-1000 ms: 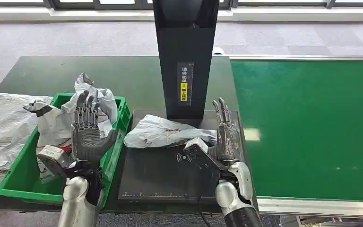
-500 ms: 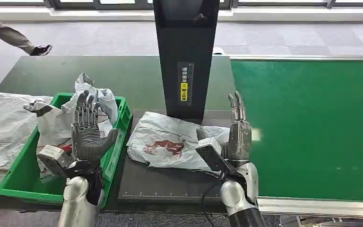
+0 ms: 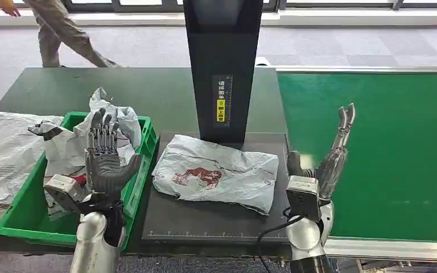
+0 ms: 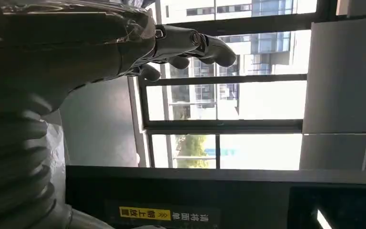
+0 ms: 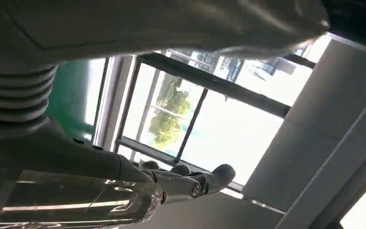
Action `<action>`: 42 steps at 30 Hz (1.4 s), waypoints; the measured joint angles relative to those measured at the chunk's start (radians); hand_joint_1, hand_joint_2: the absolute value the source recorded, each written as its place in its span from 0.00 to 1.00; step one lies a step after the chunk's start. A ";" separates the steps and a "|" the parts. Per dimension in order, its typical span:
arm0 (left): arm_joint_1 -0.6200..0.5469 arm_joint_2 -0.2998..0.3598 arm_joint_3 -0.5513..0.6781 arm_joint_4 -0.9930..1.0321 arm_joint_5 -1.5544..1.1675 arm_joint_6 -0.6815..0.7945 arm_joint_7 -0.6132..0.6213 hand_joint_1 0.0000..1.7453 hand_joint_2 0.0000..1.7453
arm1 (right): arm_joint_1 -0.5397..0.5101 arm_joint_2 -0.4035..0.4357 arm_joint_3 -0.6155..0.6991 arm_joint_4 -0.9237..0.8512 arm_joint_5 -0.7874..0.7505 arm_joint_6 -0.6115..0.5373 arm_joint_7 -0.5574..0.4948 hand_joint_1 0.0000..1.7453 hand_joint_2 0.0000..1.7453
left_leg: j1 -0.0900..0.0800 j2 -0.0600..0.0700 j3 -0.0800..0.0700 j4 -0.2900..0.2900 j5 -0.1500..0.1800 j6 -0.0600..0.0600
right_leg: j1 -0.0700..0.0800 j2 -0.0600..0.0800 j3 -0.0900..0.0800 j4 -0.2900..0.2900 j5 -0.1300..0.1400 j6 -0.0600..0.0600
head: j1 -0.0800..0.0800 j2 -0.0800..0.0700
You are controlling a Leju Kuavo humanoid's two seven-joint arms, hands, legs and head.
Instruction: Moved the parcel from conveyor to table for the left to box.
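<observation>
Right hand (image 3: pixel 324 165) empty, fingers apart beside parcel (image 3: pixel 216 173); left hand (image 3: pixel 107 156) spread, hiding bin (image 3: pixel 28 210) contents.

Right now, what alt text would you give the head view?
A grey parcel lies flat on a black scanner plate, between two raised, empty robot hands: left robot hand over a green crate, right robot hand over the green conveyor.

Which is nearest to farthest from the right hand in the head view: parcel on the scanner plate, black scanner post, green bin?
From the right hand:
1. Parcel, flat on the plate just beside it, toward the robot's left.
2. Black scanner post, behind the parcel.
3. Green bin, far left, under the left hand.
</observation>
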 measured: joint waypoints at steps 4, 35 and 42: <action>0.000 0.000 -0.003 0.000 -0.003 0.005 0.000 0.00 1.00 | 0.001 0.000 -0.002 -0.009 -0.001 0.000 0.001 0.00 0.00 | 0.000 0.000 0.000 0.000 0.000 0.000 | 0.000 0.000 0.000 0.000 0.000 0.000 | 0.000 0.000; -0.258 -0.042 -0.346 0.538 -0.399 0.364 0.000 0.00 1.00 | 0.006 -0.005 0.027 -0.058 -0.086 -0.104 -0.003 0.00 1.00 | -0.001 -0.003 0.000 0.000 0.000 0.001 | -0.001 -0.003 0.001 0.000 0.001 0.000 | 0.000 0.000; -0.333 -0.058 -0.454 0.723 -0.425 0.498 0.031 0.00 1.00 | 0.006 -0.005 0.027 -0.058 -0.087 -0.104 -0.003 0.00 1.00 | -0.001 -0.002 0.000 0.000 0.000 0.001 | -0.001 -0.002 0.001 0.000 0.001 0.001 | 0.000 0.000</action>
